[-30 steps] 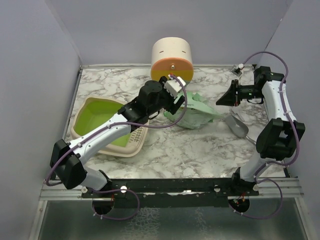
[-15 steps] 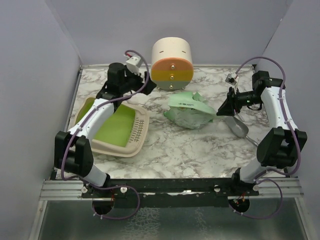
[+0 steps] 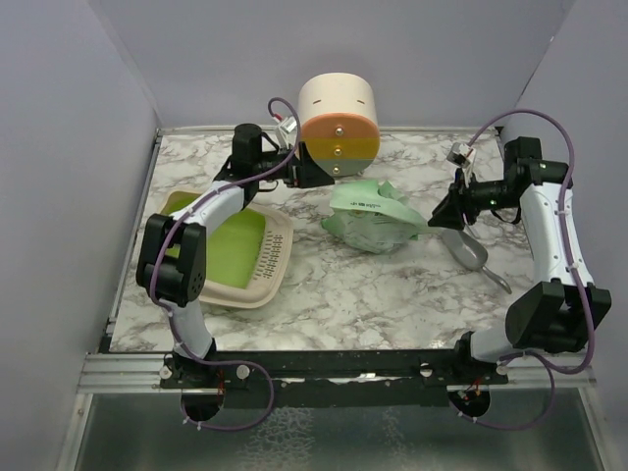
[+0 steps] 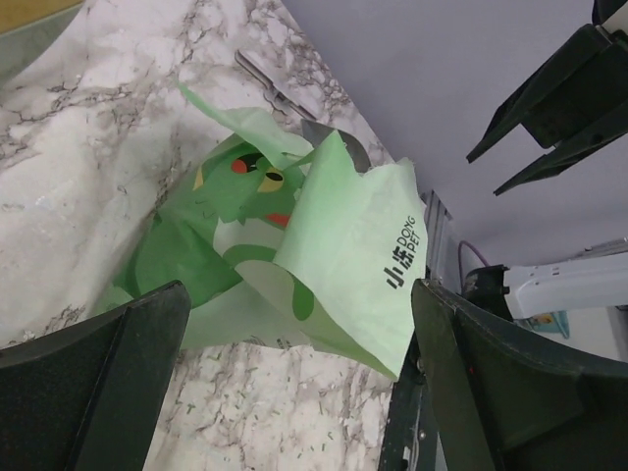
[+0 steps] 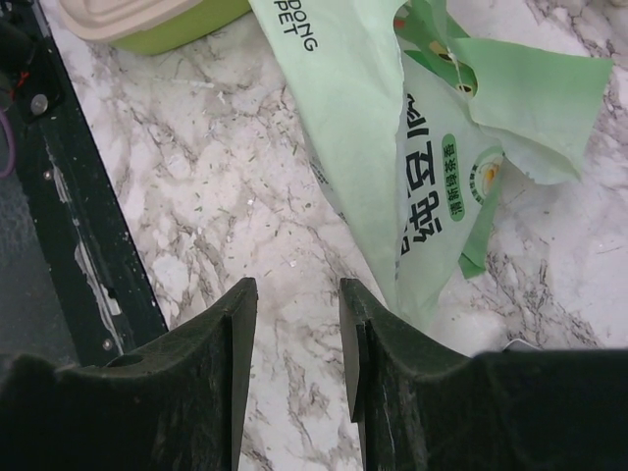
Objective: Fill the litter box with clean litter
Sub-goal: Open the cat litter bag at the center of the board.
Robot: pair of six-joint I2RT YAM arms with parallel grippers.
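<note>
The litter box (image 3: pixel 191 267), a cream tray with a lime-green inside and a slotted panel (image 3: pixel 271 251), lies at the left. The mint-green bag (image 3: pixel 373 216) with dark print lies crumpled mid-table. My left gripper (image 3: pixel 316 173) hovers between the box and the bag, just left of the bag's top, open wide. In the left wrist view the bag (image 4: pixel 334 226) fills the space ahead of that gripper (image 4: pixel 299 289), untouched. My right gripper (image 3: pixel 442 211) sits at the bag's right end, open, with only marble between its fingertips (image 5: pixel 294 289). The bag (image 5: pixel 432 147) lies beside it. The clean litter is hidden.
A cream cylinder (image 3: pixel 339 116) with orange, yellow and teal bands stands at the back, close behind the left gripper. A grey metal scoop (image 3: pixel 469 251) lies right of the bag, below the right gripper. Tiny specks dot the marble table (image 3: pixel 373 285). Grey walls enclose three sides.
The left arm left the bag, swung to the back left, then brought its gripper back beside the cylinder, opening wider. The right gripper went from shut to open and shifted slightly.
</note>
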